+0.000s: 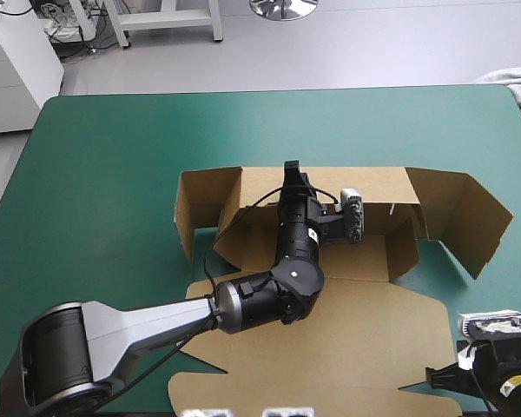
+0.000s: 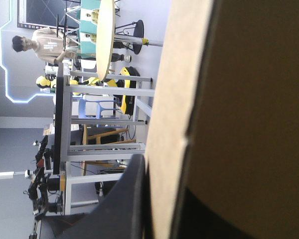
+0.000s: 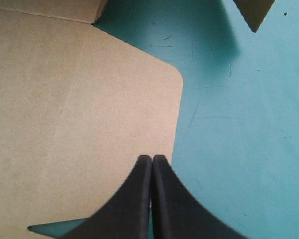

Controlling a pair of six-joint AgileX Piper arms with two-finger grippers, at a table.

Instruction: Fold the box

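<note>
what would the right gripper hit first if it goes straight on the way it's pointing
Most likely the box's flat lid panel: the right gripper, shut, points at the board just inside its rounded corner, with the teal-green cover close beside. Depth is unclear.

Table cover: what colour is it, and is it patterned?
The cover is plain teal-green, no pattern; the high view shows it best.

- The bench (image 1: 104, 156) is wearing a teal-green cover.
- The brown box (image 1: 356, 321) is lying at its middle, walls standing on the far side, lid resting flat toward the near edge.
- A pale cloth (image 1: 508, 82) is lying at the far right corner.
</note>
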